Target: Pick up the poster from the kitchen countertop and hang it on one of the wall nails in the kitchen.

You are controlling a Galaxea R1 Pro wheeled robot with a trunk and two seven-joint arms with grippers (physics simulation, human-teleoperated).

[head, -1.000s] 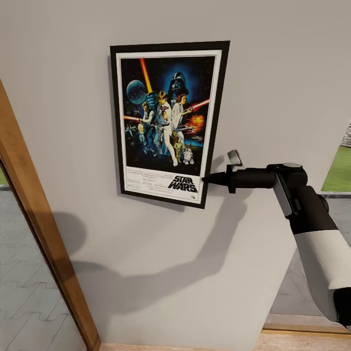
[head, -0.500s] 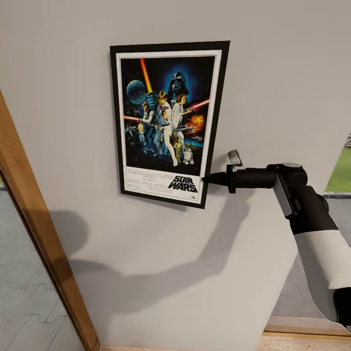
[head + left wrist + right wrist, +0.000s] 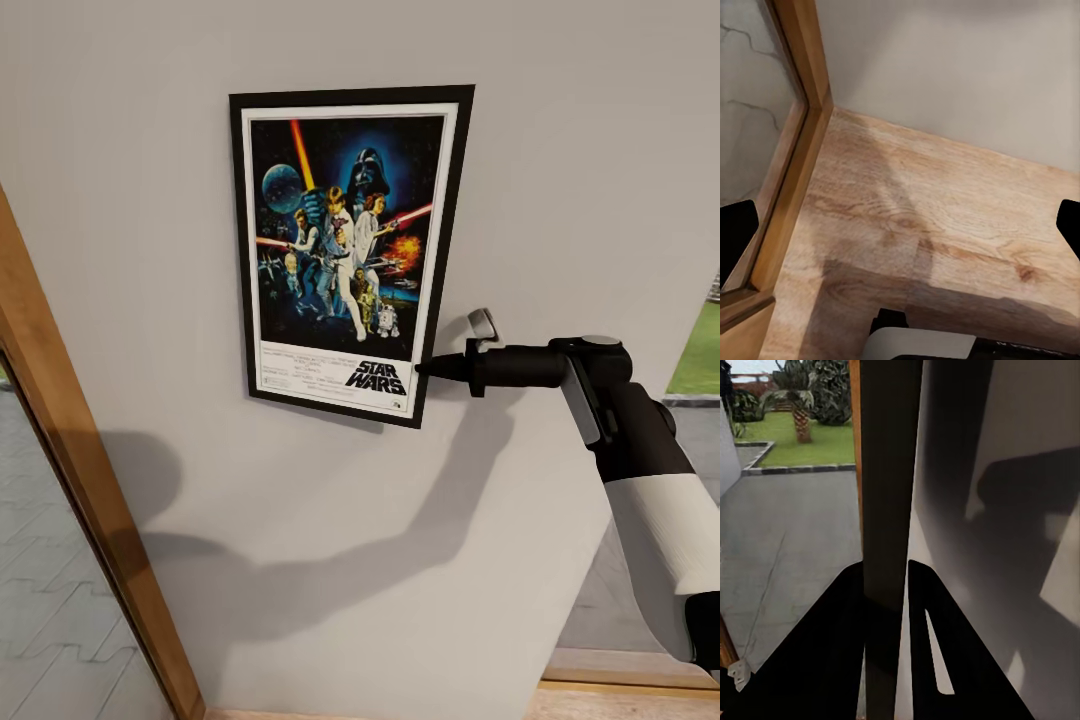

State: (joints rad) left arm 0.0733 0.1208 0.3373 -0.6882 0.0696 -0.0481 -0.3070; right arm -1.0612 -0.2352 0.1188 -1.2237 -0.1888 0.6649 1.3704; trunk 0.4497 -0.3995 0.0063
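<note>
The black-framed, colourful Star Wars poster (image 3: 348, 250) is held at an angle to the plain grey wall (image 3: 560, 150), its lower edge pinched by the black right gripper (image 3: 422, 367).

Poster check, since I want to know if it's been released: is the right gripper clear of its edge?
No: the right gripper is closed on the poster's lower right edge near the wall.

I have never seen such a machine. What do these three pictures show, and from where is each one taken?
It is a simulated two-armed robot. The head camera looks down at a grey wall, where the Star Wars poster is held at an angle to it. The right gripper pinches its lower right edge. The right wrist camera looks along that gripper's fingers, which close on the poster's thin edge; a garden is beyond. The left wrist camera faces a wooden floor beside a wood-framed glass panel; that gripper's fingers are spread, holding nothing.
</note>
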